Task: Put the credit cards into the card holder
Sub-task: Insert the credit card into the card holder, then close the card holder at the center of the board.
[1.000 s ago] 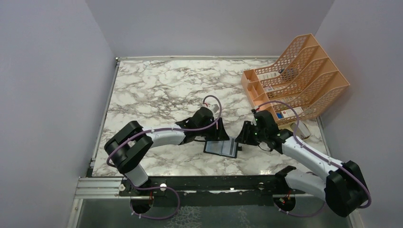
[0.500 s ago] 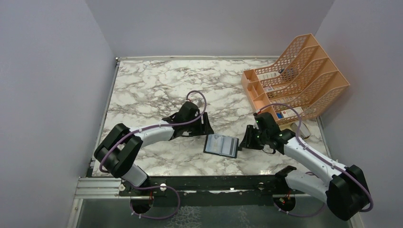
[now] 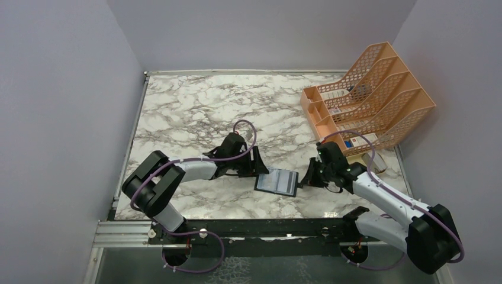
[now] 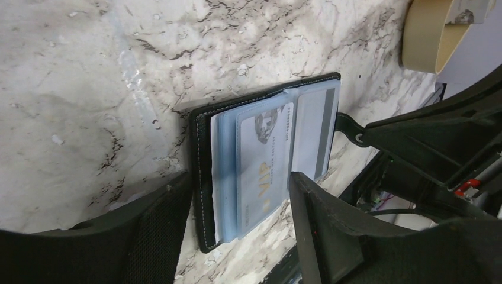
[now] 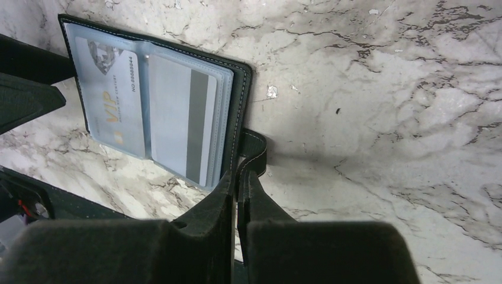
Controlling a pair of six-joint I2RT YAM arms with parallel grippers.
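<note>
Your card holder point(image 3: 276, 183) lies open near the table's near edge, with credit cards point(image 5: 112, 97) in its sleeves. Your right gripper point(image 5: 238, 176) is pinched tight on its snap tab point(image 5: 253, 151). Your left gripper point(image 4: 237, 182) gapes wide at its left edge. The orange rack point(image 3: 414, 109) stands far right.

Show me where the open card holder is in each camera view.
Top external: card holder lies lower centre.
Left wrist: centre, running toward the bottom edge.
Right wrist: upper left.
Shared landmark: its snap tab, clear in both wrist views.
</note>
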